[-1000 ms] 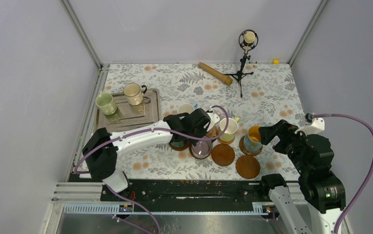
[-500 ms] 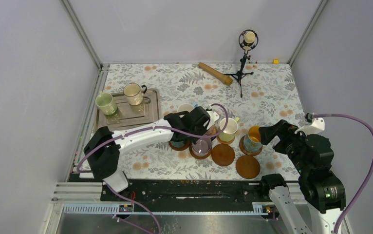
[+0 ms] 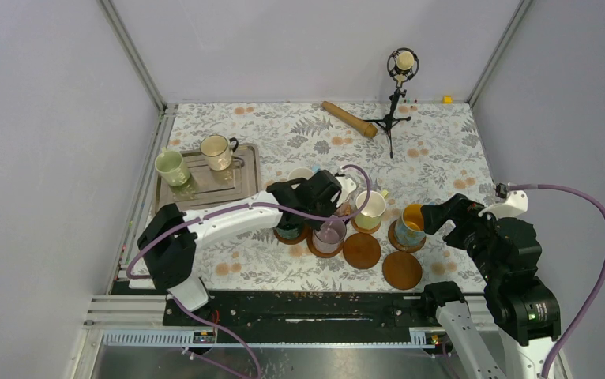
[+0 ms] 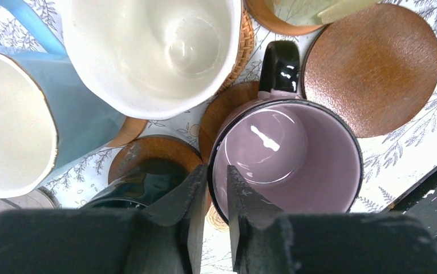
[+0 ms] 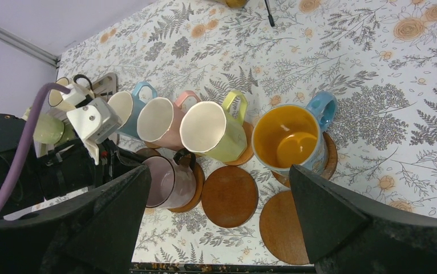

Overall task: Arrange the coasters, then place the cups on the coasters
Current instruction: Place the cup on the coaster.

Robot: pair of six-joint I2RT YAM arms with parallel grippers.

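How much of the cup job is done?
Six cups look placed, like the blue cup. The left gripper straddles the rim of the mauve cup, set on a coaster. The green cup and cream cup wait on the tray. Two bare coasters await them.

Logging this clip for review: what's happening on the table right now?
The left gripper straddles the rim of the mauve ceramic mug, which stands on a round brown wooden coaster; whether it grips is unclear. The right gripper hangs open beside the blue mug with yellow inside, already on another coaster. Two dark wooden coasters are bare, and a light green mug and a cream mug wait on the metal tray.
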